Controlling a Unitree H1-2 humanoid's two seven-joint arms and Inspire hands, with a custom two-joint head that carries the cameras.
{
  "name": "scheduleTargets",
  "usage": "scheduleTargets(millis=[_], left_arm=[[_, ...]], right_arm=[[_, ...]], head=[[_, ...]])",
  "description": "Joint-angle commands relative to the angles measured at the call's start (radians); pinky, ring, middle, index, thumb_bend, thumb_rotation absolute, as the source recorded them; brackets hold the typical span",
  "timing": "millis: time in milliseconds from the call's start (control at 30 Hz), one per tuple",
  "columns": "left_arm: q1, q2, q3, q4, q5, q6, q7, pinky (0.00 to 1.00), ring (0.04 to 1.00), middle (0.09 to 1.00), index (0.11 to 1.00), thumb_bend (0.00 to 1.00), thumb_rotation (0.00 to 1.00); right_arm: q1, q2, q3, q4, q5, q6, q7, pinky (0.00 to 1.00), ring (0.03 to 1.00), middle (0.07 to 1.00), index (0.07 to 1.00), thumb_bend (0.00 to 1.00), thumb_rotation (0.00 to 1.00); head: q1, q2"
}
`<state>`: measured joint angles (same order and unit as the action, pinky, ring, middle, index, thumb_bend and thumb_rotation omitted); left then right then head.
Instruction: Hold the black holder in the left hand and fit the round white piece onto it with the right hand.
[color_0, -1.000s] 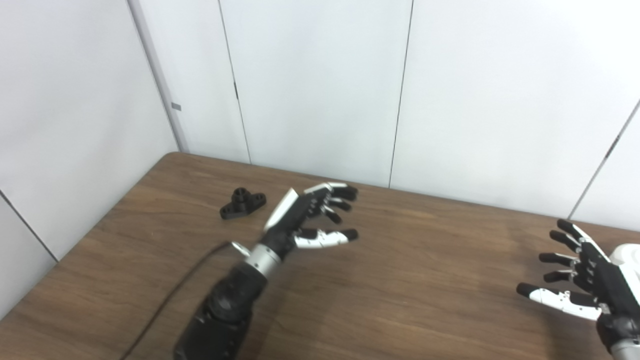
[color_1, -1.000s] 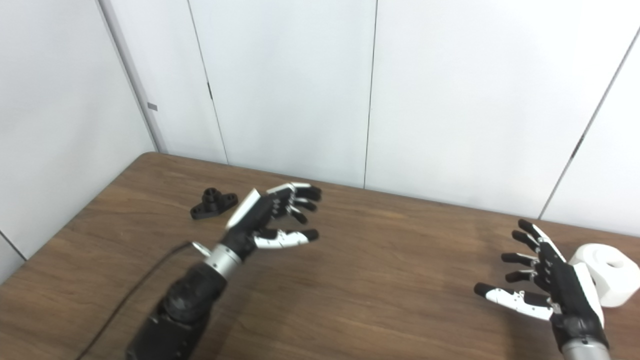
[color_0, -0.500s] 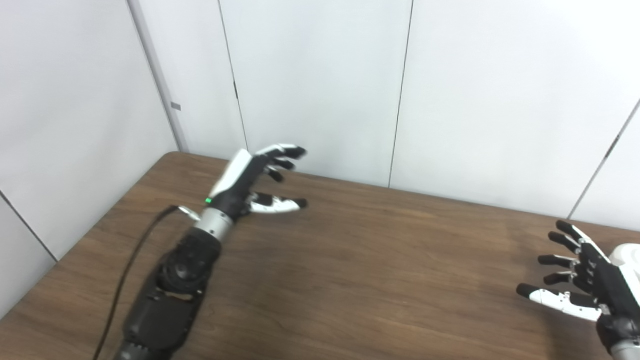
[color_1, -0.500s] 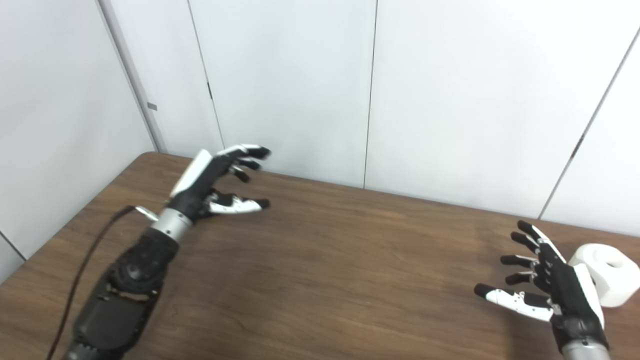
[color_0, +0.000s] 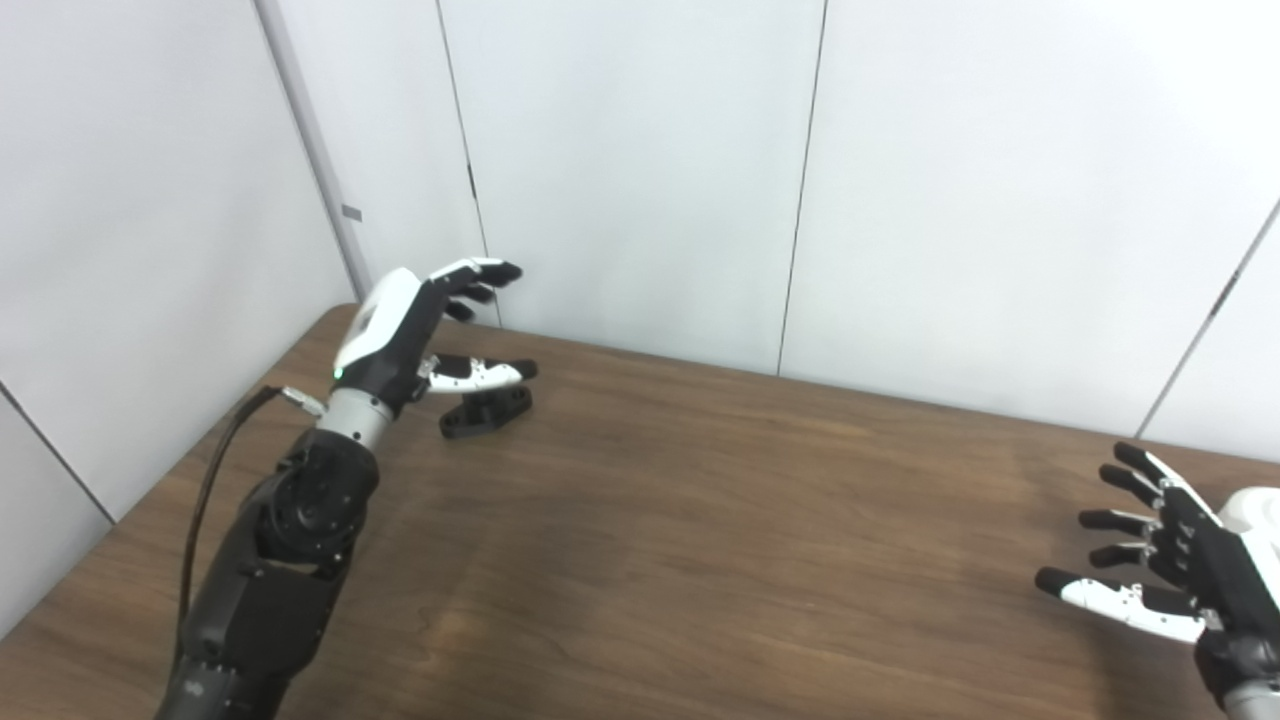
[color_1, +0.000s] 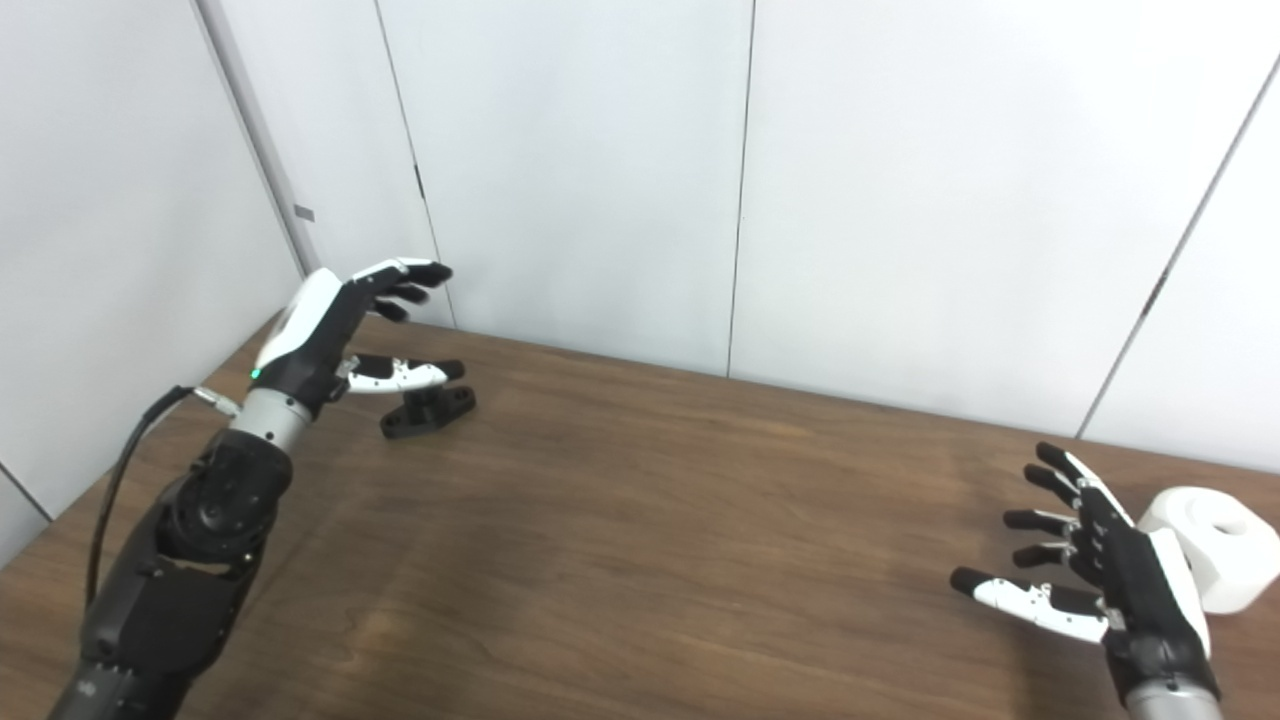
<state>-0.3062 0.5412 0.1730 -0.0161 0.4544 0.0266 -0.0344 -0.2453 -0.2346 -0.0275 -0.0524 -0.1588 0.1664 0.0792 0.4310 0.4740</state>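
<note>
While the black holder lies flat on the brown desk near its far left corner, its long axis runs slantwise, the left end nearer the camera and the right end farther back, with a short round post standing up from its middle. Just above it hangs the left hand, palm turned toward the right, fingers spread above and the thumb stretched out over the holder; it holds nothing, and whether the thumb touches the post cannot be told. A black cable loops from the left wrist down along the forearm.

Far across the desk, at the near right, the right hand is raised with fingers fanned apart and empty. Just behind it, close to the desk's right edge, stands the round white piece, its central hole facing up; the hand partly covers its left side.

Between the two hands the wood lies bare and wide. White wall panels rise directly behind the desk's far edge, close behind the left hand.
</note>
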Motion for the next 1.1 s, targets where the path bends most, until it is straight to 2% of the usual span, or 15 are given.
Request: scheduleTargets(millis=[0,67,200,267,367,500,733,1067], left_arm=[[-0.030,0.049,0.000,-0.001,0.071,0.006,0.052,0.71,0.829,0.841,0.769,0.80,0.14],[-0.026,0.059,-0.015,0.008,0.129,0.039,0.060,0.70,0.861,0.878,0.781,0.85,0.19],[-0.026,0.075,-0.043,0.031,0.189,0.104,0.045,0.85,0.976,0.974,0.821,0.95,0.28],[-0.029,0.082,-0.056,0.045,0.209,0.129,0.038,0.93,0.996,0.995,0.842,0.99,0.32],[-0.035,0.089,-0.073,0.070,0.230,0.178,0.027,0.99,1.000,1.000,0.877,1.00,0.37],[-0.041,0.090,-0.090,0.102,0.247,0.233,0.026,1.00,1.000,1.000,0.918,1.00,0.43],[-0.047,0.101,-0.121,0.171,0.269,0.269,0.041,1.00,1.000,1.000,0.929,1.00,0.52],[-0.054,0.101,-0.131,0.270,0.262,0.268,0.091,1.00,1.000,1.000,0.924,1.00,0.52]], right_arm=[[-0.038,-0.010,-0.006,-0.028,0.006,-0.017,-0.005,0.54,0.702,0.864,0.889,0.71,0.07],[-0.039,-0.010,-0.006,-0.028,0.005,-0.016,-0.005,0.55,0.703,0.865,0.893,0.71,0.06],[-0.043,-0.013,-0.005,-0.029,-0.001,-0.015,-0.006,0.52,0.688,0.856,0.885,0.71,0.07],[-0.044,-0.014,-0.007,-0.029,0.001,-0.014,-0.005,0.51,0.683,0.854,0.885,0.71,0.08],[-0.043,-0.019,-0.011,-0.026,0.005,-0.020,-0.003,0.52,0.681,0.852,0.884,0.72,0.10],[-0.043,-0.024,-0.017,-0.028,0.010,-0.020,0.000,0.50,0.671,0.846,0.876,0.73,0.11],[-0.047,-0.026,-0.020,-0.027,0.016,-0.015,0.001,0.50,0.678,0.849,0.877,0.73,0.12],[-0.041,-0.039,-0.020,-0.032,0.019,-0.013,0.002,0.52,0.688,0.853,0.882,0.73,0.11]], head=[[-0.001,0.000],[-0.001,0.001],[-0.004,0.003],[-0.007,0.003],[-0.007,0.002],[-0.007,0.003],[-0.005,0.003],[0.000,0.005]])
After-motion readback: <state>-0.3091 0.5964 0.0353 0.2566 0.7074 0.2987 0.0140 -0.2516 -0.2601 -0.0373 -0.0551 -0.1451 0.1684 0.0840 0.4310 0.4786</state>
